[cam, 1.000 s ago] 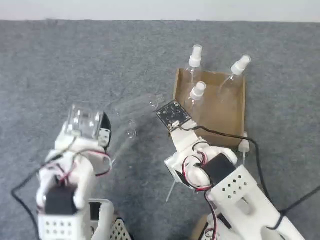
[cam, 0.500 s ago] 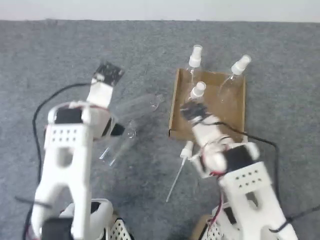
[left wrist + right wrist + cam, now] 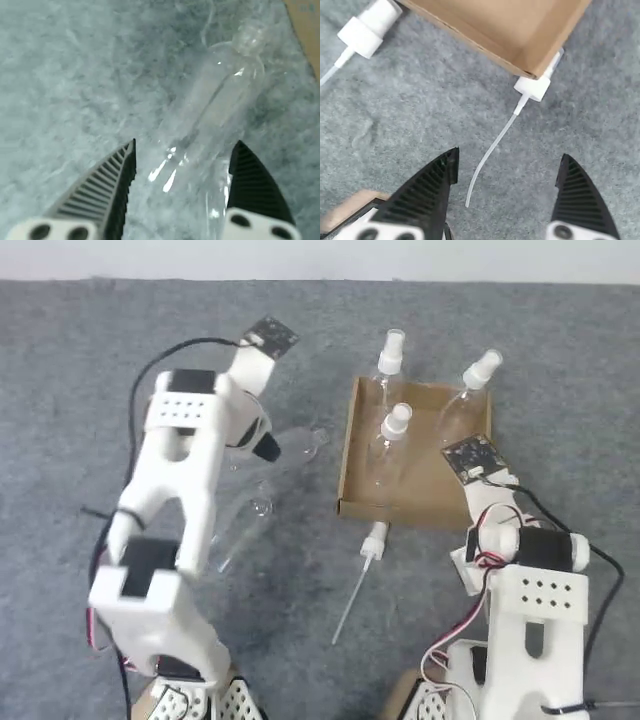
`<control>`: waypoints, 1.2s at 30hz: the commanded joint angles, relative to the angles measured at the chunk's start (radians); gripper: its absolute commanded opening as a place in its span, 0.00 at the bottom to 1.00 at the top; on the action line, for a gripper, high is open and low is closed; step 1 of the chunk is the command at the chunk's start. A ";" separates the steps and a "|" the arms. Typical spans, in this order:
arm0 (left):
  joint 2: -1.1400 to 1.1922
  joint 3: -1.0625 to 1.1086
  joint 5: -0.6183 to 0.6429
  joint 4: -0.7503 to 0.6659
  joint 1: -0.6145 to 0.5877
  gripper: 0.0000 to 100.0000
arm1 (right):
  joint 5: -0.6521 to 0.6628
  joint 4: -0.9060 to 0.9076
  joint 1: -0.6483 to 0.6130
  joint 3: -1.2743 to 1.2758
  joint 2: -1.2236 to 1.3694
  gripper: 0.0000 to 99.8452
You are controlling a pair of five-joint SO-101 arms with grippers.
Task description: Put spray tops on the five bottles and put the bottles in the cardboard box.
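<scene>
- Left gripper [image 3: 186, 145], spread, has been swung over an uncapped bottle [image 3: 220, 95].
- Right gripper [image 3: 510, 154], spread, has been withdrawn above a loose spray top [image 3: 532, 87]; capping seems next.

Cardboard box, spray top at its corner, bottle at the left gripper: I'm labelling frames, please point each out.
cardboard box [image 3: 432, 472], high view, its floor.
spray top [image 3: 534, 87], right wrist view, its white cap.
bottle [image 3: 216, 97], left wrist view, its clear body.

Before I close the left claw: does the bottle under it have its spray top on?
Off. The bottle lies on its side with a bare neck, inside the open left claw.
</scene>
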 commanded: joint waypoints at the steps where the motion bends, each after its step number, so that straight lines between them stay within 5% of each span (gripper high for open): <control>1: 0.058 -0.070 -0.012 -0.043 0.012 0.28 | 0.011 0.010 0.016 -0.006 -0.030 0.26; 11: 0.155 -0.073 0.002 -0.097 0.005 0.15 | 0.006 0.012 0.016 -0.006 -0.030 0.26; 16: 0.071 -0.073 0.051 -0.048 0.005 0.05 | 0.011 0.012 0.024 -0.006 -0.030 0.26; 22: -0.153 -0.068 0.114 0.072 0.014 0.03 | 0.020 0.012 0.143 -0.038 -0.027 0.26; 36: -0.563 -0.068 0.212 0.394 0.388 0.03 | 0.199 0.013 0.542 -0.172 0.002 0.25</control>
